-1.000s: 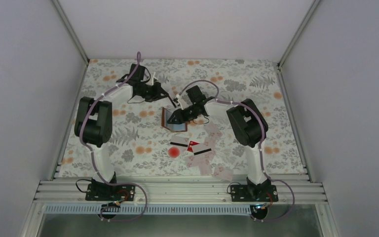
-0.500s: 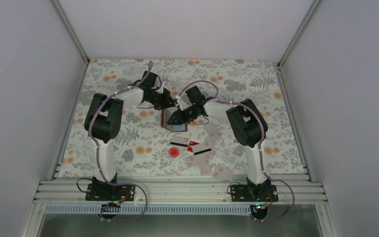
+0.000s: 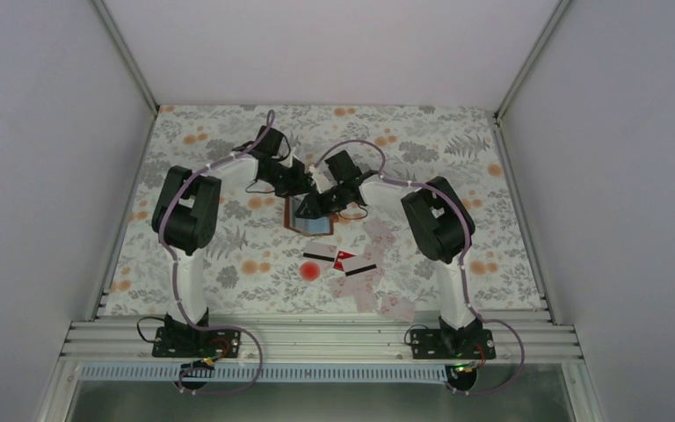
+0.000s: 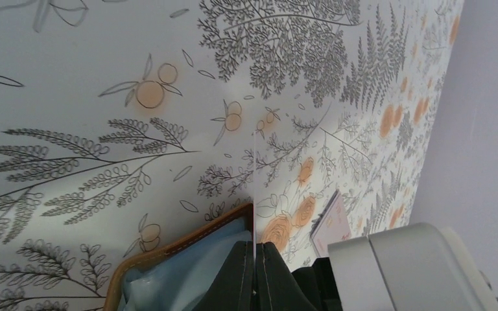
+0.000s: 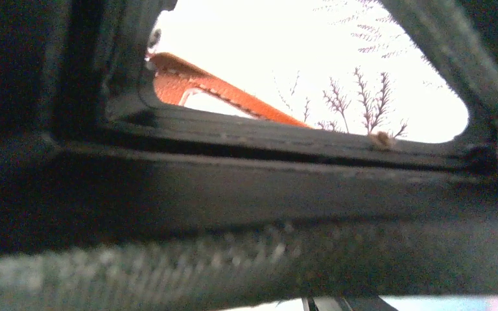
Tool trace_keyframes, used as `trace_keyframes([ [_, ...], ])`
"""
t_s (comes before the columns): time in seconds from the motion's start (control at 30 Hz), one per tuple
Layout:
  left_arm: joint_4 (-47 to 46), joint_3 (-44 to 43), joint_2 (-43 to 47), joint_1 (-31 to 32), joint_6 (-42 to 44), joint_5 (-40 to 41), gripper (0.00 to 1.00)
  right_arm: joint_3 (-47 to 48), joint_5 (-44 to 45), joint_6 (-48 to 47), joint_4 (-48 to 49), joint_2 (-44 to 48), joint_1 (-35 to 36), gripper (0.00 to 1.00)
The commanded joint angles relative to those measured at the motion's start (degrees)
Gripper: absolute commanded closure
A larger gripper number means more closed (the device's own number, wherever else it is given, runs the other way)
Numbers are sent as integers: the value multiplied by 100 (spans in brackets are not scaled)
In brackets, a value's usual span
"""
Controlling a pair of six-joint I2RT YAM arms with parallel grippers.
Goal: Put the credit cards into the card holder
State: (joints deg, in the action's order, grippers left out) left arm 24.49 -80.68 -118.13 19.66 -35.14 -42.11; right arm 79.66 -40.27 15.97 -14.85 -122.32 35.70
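The brown leather card holder [image 3: 315,225] lies open mid-table, its pale blue inside [image 4: 168,259] up and its stitched rim [image 5: 220,87] showing. My left gripper [image 3: 305,186] hangs over its far edge. The left gripper [image 4: 254,249] is shut on a thin pale credit card [image 4: 254,194], seen edge-on. My right gripper [image 3: 315,205] rests on the holder's far part, its fingers hidden by a dark body close to its camera. Other credit cards lie nearer: a black-striped one [image 3: 318,256], a red one [image 3: 344,259] and pale ones [image 3: 358,280].
A round red spot [image 3: 310,272] marks the cloth just left of the loose cards. More pale cards trail toward the right arm's base [image 3: 395,308]. A pinkish card [image 4: 334,220] lies right of the holder. The two arms nearly touch above the holder.
My left arm has swung right and brought its gripper over the card holder's far edge. The right gripper has edged slightly left on the holder.
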Motion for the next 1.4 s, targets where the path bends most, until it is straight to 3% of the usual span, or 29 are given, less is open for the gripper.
trace_keyframes([
  [0.0, 299, -362, 61, 89, 153, -164, 98, 151, 570, 172, -150, -301, 227, 62],
  [0.1, 340, -394, 100, 99, 152, -153, 98, 120, 796, 279, -149, -295, 275, 61],
  [0.27, 1168, -1061, 9, 106, 524, 230, 98, 126, 1155, 311, -279, -286, 384, 61],
  [0.43, 107, -202, 226, 190, -262, -558, 98, 140, 1341, 390, -264, -326, 543, 60],
  [1.37, -1060, 1312, 133, 147, 611, -599, 97, 305, 1399, 205, -579, 315, 545, 57],
])
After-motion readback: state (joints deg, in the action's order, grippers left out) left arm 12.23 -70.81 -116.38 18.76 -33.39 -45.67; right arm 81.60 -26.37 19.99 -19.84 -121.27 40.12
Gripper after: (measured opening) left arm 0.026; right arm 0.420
